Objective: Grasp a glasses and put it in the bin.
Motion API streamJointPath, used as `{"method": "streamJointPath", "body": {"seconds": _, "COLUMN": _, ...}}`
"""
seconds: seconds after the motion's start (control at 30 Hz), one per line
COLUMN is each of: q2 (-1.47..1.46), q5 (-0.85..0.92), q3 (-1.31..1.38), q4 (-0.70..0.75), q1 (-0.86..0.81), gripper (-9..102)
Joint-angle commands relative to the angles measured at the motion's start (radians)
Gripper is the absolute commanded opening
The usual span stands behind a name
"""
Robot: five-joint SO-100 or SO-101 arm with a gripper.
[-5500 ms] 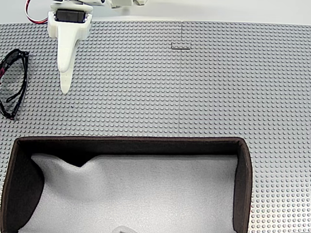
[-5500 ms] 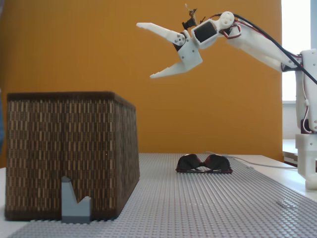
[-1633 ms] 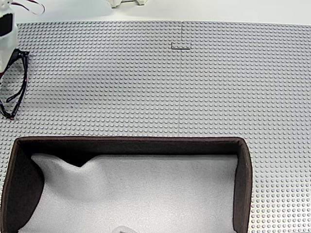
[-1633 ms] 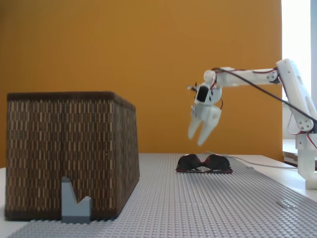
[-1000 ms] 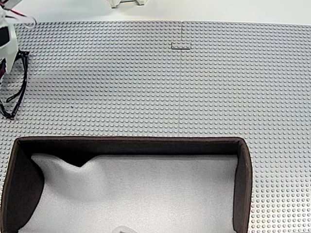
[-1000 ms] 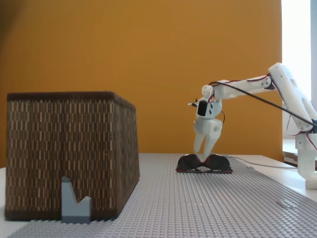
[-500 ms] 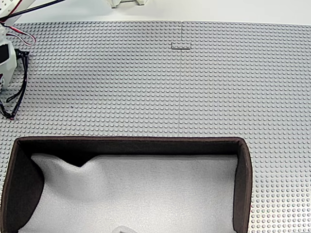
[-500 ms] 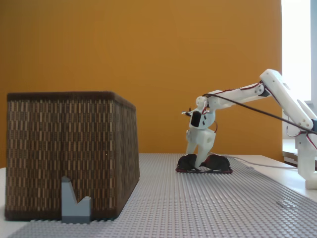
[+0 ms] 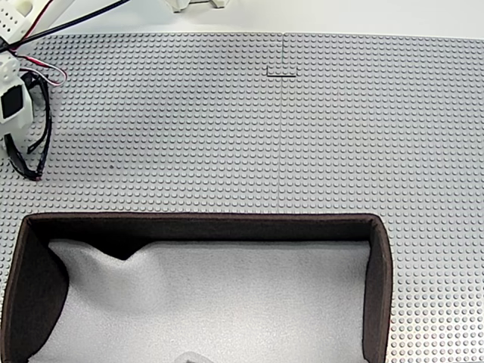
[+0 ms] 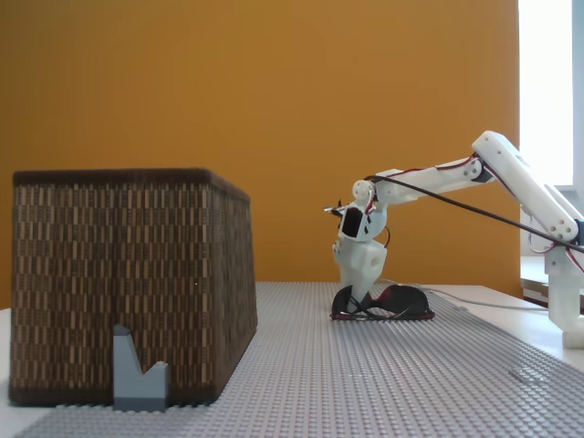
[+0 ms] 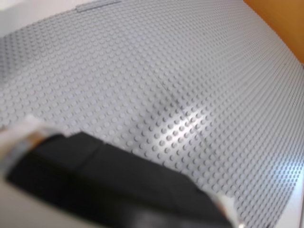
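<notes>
The black-framed glasses [image 9: 39, 162] lie at the far left edge of the grey studded plate in a fixed view from above. From the side, the glasses [image 10: 401, 306] sit on the plate with their left part twisted up. My white gripper [image 10: 362, 299] points down onto their left part, fingers drawn together on the frame. From above, the gripper [image 9: 17, 155] is right against the glasses. A blurred black shape [image 11: 118, 185] fills the bottom of the wrist view. The bin [image 9: 197, 219], brown-walled with white foam inside, stands well apart from them; its woven wall [image 10: 128, 274] rises at the left.
A small grey brick piece [image 10: 139, 370] leans against the bin's front. A thin dark L-shaped mark [image 9: 281, 73] lies near the plate's far edge. Red and black cables [image 9: 45, 72] trail from the arm. The arm's base [image 10: 566, 301] stands at the right.
The gripper came down onto the glasses and its fingers closed. The glasses have turned and shifted slightly on the plate, one side lifting.
</notes>
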State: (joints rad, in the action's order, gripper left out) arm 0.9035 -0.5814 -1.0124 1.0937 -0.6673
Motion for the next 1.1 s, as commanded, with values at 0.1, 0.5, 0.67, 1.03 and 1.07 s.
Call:
{"method": "streamJointPath", "body": {"seconds": 0.1, "q2": 0.098, "q5": 0.028, "q3": 0.029, "q4": 0.018, "q1": -0.006, "gripper": -1}}
{"method": "streamJointPath", "body": {"seconds": 0.5, "q2": 0.681, "q5": 0.307, "q3": 0.017, "q4": 0.058, "q1": 0.334, "gripper": -1}}
{"method": "streamJointPath", "body": {"seconds": 0.67, "q2": 0.793, "q5": 0.370, "q3": 0.018, "q4": 0.026, "q1": 0.511, "gripper": -1}}
{"method": "streamJointPath", "body": {"seconds": 1.03, "q2": 0.772, "q5": 0.403, "q3": 0.021, "q4": -0.456, "q1": 0.601, "gripper": -1}}
{"method": "streamJointPath", "body": {"seconds": 1.07, "q2": 0.759, "q5": 0.430, "q3": 0.021, "q4": -0.471, "q1": 0.614, "gripper": -1}}
